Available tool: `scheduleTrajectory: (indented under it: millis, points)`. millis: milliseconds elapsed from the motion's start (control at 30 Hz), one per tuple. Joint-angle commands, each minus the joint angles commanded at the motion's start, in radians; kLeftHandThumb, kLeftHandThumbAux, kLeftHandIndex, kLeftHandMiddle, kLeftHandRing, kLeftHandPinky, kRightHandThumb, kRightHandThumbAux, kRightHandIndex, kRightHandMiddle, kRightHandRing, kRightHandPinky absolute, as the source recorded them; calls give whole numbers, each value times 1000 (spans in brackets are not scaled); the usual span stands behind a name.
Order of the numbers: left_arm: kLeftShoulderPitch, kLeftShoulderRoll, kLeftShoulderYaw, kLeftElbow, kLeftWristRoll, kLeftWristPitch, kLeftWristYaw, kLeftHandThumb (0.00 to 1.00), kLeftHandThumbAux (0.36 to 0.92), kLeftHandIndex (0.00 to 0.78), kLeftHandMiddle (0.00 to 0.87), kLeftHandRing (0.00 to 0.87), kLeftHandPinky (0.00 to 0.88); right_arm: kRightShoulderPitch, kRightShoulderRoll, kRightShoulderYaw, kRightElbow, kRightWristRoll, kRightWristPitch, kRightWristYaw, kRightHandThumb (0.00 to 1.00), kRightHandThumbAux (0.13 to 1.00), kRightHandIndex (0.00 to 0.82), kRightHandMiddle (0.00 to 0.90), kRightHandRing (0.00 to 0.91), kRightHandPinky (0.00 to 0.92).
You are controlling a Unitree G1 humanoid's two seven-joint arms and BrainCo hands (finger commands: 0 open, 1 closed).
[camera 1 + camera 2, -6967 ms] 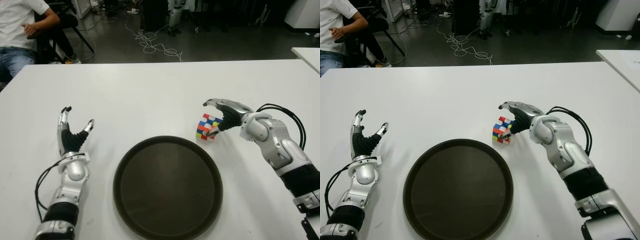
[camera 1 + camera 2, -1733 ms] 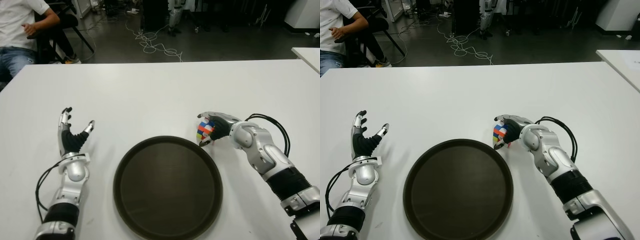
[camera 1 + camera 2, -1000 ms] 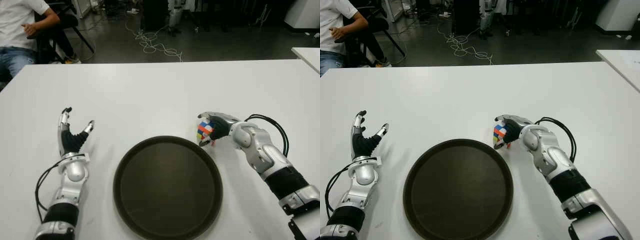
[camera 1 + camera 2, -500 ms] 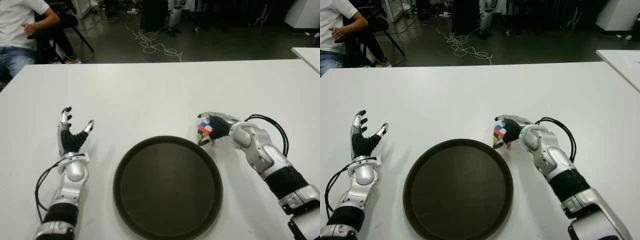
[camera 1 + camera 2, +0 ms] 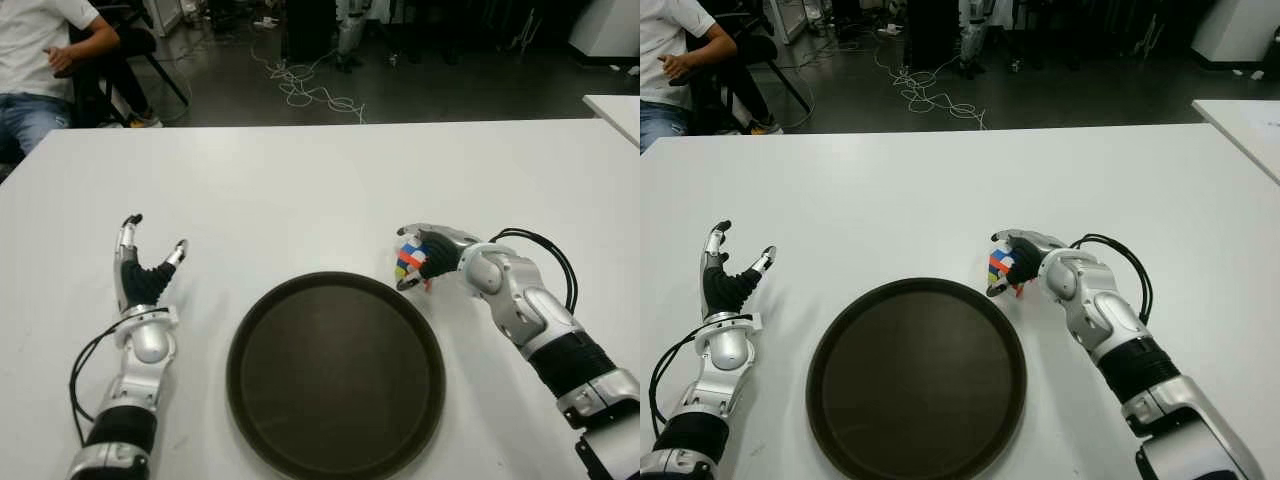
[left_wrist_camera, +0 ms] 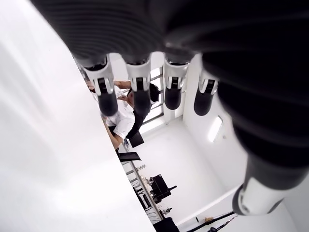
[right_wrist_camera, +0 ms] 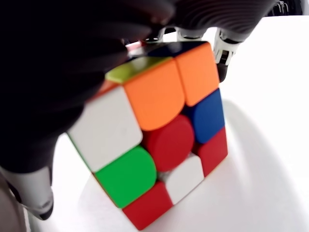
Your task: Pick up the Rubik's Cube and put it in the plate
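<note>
Head camera, left eye view: a white table [image 5: 300,180] fills most of the scene. A round dark plate [image 5: 336,372] lies near its front edge, with nothing in it. Just beyond the plate's rim on the robot's right, the right hand [image 5: 428,256] is open around the Rubik's Cube [image 5: 410,261], fingers over its top and far side, thumb on the near side. The cube is beside the plate, not in it; whether it touches the table cannot be told from this view. The left hand [image 5: 143,275] shows well to the left of the plate, fingers pointing up and spread, holding nothing. Beyond the table's far edge are a dark floor with loose white cables [image 5: 310,90] and, at the far left corner, a seated person [image 5: 40,60].

Right eye view: the same layout, with the cube just off the plate's rim.

Left wrist view: four fingertips [image 6: 137,92] extend straight, apart from one another, against the room beyond the table, gripping nothing.

Right wrist view: the cube, showing orange, white, red, green and blue tiles, sits tilted on one corner against the dark palm, fingers nearly straight beyond its far edge and thumb beside it.
</note>
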Motion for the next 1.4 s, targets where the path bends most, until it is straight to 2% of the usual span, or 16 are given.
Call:
scheduleTrajectory:
  millis: [167, 267, 500, 833, 967, 1033, 1067, 1100, 1133, 1233, 1400]
  points:
    - [1, -2, 1, -3, -3, -1, -2, 0, 667, 23, 54, 60, 87, 5, 4, -12, 29, 8, -43, -68, 0, 674, 32, 69, 44, 49]
    - [2, -1, 1, -5, -4, 2, -6, 0, 667, 23, 43, 44, 71, 8, 10, -24, 48, 17, -74, -120, 0, 690, 62, 88, 68, 77]
    - [-1, 5, -3, 0, 5, 9, -1, 0, 676, 32, 74, 82, 104, 14, 28, -56, 81, 50, -97, -197, 0, 752, 146, 169, 178, 201]
    - [3, 1, -1, -9, 2, 9, -5, 0, 680, 23, 67, 76, 100, 23, 41, -77, 88, 74, -100, -244, 3, 823, 256, 284, 303, 339]
    - [4, 0, -1, -13, 1, 11, -6, 0, 671, 20, 62, 68, 91, 24, 44, -83, 90, 86, -102, -247, 38, 826, 285, 311, 338, 383]
    - [4, 0, -1, -14, 3, 13, -4, 0, 667, 19, 54, 56, 81, 24, 44, -85, 94, 93, -106, -248, 87, 830, 338, 366, 406, 454]
    - [4, 0, -2, -14, 4, 14, -3, 0, 668, 19, 51, 51, 76, 24, 43, -85, 95, 95, -108, -249, 205, 811, 354, 390, 429, 472]
    - [4, 0, -2, -15, 4, 15, -2, 0, 669, 19, 47, 45, 69, 24, 43, -85, 97, 96, -110, -249, 375, 784, 377, 424, 461, 500]
    - [3, 0, -2, -13, 5, 15, -1, 0, 669, 20, 45, 41, 64, 23, 43, -85, 98, 97, -114, -251, 484, 766, 392, 445, 482, 518]
    - [1, 2, -1, -7, 5, 12, -2, 0, 677, 24, 47, 42, 63, 23, 41, -85, 107, 100, -129, -262, 616, 745, 410, 516, 549, 552]
    - [3, 3, -2, -10, 5, 9, -3, 0, 683, 29, 45, 39, 55, 20, 41, -86, 121, 102, -145, -274, 669, 736, 419, 550, 575, 561]
